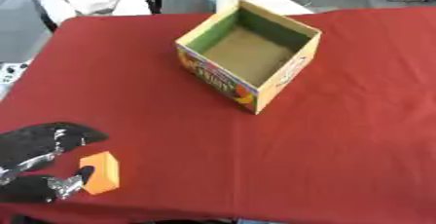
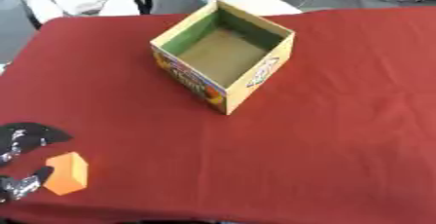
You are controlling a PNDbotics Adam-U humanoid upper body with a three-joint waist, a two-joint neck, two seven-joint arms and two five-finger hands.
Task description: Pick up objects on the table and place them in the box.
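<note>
- While I look down at the table, my left hand [image 1: 38, 162] sits at the lower left corner, black with silver glints, coming in from the left edge.
- Its fingers spread above and its thumb [image 1: 60, 185] reaches in below, so the hand is parted in a wide pinch, not clamped on anything.
- Thumb tip is touching, or just about touching, the left face of the orange block [image 1: 100, 172]; upper fingers stay apart from it (blur makes the contact hard to call).
- Orange block rests on the red tablecloth [image 1: 340, 135], near the front edge, small and boxy, lighter right face, tilted a bit relative to the table edge.
- Moving right and farther back: cardboard box [image 1: 247, 55] stands upright and open at the top, turned so one corner points toward me.
- Box inside is brown on the floor with green inner walls; I see nothing lying in it.
- Box outer walls are yellow with colourful print I can't read.
- Block and box are well apart, block at near left, box toward the far middle.
- Right side of the cloth is plain red; my right hand shows in neither eye view.
</note>
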